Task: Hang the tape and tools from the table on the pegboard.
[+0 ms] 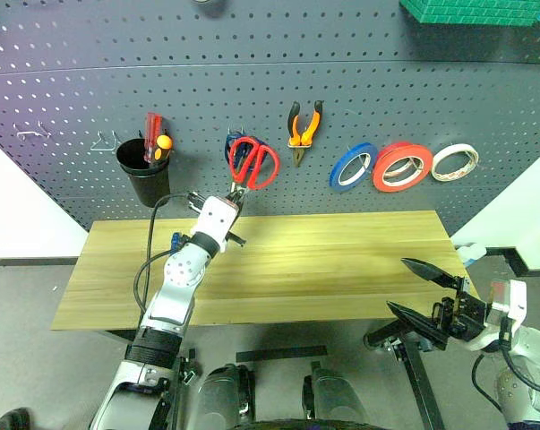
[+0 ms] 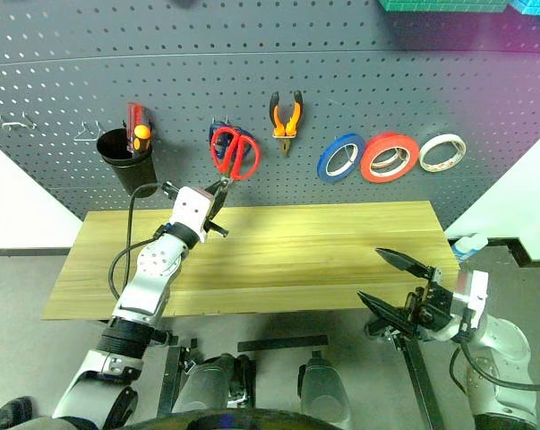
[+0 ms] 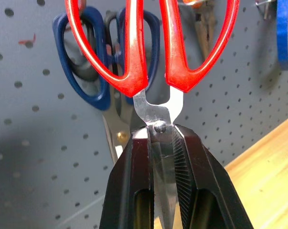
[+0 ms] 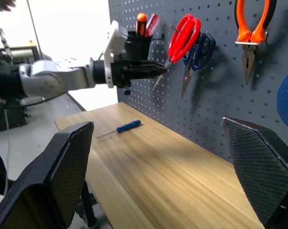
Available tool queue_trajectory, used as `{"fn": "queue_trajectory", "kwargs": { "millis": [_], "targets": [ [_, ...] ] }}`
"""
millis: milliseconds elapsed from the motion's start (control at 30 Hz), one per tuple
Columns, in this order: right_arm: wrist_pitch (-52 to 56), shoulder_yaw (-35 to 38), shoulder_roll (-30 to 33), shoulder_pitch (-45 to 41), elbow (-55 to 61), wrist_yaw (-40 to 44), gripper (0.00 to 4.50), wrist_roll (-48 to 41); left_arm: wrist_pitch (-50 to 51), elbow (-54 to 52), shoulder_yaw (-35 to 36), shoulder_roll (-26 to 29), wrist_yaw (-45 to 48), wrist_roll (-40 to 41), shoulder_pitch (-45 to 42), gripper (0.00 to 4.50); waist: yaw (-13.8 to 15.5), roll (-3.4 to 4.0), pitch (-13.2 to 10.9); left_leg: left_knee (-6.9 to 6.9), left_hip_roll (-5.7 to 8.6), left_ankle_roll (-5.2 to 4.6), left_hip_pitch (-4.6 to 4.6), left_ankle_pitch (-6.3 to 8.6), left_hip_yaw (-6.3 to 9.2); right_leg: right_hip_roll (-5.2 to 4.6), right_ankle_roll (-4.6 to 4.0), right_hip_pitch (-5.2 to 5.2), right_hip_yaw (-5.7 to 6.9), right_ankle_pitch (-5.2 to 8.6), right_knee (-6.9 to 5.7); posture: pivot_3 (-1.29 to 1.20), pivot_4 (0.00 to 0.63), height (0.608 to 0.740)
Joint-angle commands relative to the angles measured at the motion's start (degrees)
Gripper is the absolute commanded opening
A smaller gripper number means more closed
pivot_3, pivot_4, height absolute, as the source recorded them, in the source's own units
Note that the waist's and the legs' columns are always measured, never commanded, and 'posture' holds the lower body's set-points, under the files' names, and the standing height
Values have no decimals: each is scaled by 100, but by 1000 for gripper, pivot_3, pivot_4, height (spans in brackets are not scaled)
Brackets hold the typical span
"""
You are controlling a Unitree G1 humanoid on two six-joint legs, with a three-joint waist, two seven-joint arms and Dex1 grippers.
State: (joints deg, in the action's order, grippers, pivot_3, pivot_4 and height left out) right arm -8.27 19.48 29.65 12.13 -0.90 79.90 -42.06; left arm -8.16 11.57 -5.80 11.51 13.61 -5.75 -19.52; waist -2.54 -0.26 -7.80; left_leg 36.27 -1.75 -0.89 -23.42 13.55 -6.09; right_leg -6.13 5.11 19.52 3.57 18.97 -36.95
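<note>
My left tool (image 1: 236,199) is clamped on the blades of the red-handled scissors (image 1: 252,163), gripping just below the pivot screw, with the red loops held up against the pegboard (image 1: 270,90) above the back edge of the bench (image 1: 341,269), toward its left end. In my left wrist view the red handles lie in front of the blue-handled scissors (image 3: 86,71), which hang on the board right behind them; whether the red loops are over a hook I cannot tell. My right tool (image 1: 424,291) stands wide apart with nothing between its fingers, hovering off the bench's front right corner. On the board, to the right of the scissors, the orange-and-black-handled pliers (image 1: 304,127) hang nose down. Further right, three rolls hang in a row above the right half of the bench: a blue roll (image 1: 353,166), then the orange-red tape (image 1: 401,167), then a whitish roll (image 1: 455,161). To the left of the scissors a black cup (image 1: 143,172) is mounted on the board, holding the red and orange-handled screwdrivers (image 1: 155,143). The small blue-handled screwdriver (image 4: 121,129) lies flat on the bench near its left end, below my left arm, apart from everything else.
</note>
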Motion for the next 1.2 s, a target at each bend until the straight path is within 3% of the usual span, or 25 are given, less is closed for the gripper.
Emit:
{"fn": "queue_trajectory", "kwargs": {
  "millis": [33,767,1200],
  "targets": [
    [162,224,80,-89,193,-45,4500,-261,-232,192,97,58,-52,-8,-239,245,0,1,-4,-1,0,0,-1,0,0,0,0,2,0,0,0,-151,146,740],
    [1380,337,-83,99,1600,-926,4500,-1114,-605,1428,155,1,-165,86,-882,245,4,-5,-47,-5,8,-16,-90,-10,-2,-7,4,87,7,-2,-2,-167,151,740],
    [1426,254,-78,13,1866,-1259,4500,-1023,-491,1356,321,-92,-26,360,-732,4459,-3,-18,-58,1,9,-17,-92,-11,-3,-4,7,88,14,-3,-11,-168,139,740]
  ]
}}
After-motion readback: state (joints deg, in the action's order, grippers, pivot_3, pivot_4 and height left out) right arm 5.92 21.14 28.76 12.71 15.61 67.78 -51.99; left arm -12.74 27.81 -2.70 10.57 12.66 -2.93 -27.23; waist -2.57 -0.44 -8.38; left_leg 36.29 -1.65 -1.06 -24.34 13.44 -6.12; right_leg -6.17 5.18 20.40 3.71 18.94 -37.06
